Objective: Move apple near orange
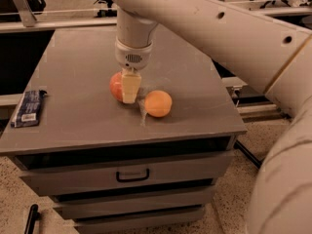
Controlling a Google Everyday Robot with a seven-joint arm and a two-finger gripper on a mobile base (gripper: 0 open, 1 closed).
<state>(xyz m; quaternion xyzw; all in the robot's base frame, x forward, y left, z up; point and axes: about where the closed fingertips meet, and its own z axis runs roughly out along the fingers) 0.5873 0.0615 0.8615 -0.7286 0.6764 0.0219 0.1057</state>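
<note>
The apple is red-pink and sits on the grey cabinet top, mostly hidden behind my gripper. My gripper points straight down from the big cream arm and is shut on the apple, one pale finger in front of it. The orange is a smooth pale-orange ball resting on the top just right of the apple, a small gap between them.
A dark blue wrapped packet lies near the cabinet's left edge. The cabinet has drawers with a handle below the front edge. The arm's large links fill the upper right. Floor lies around the cabinet.
</note>
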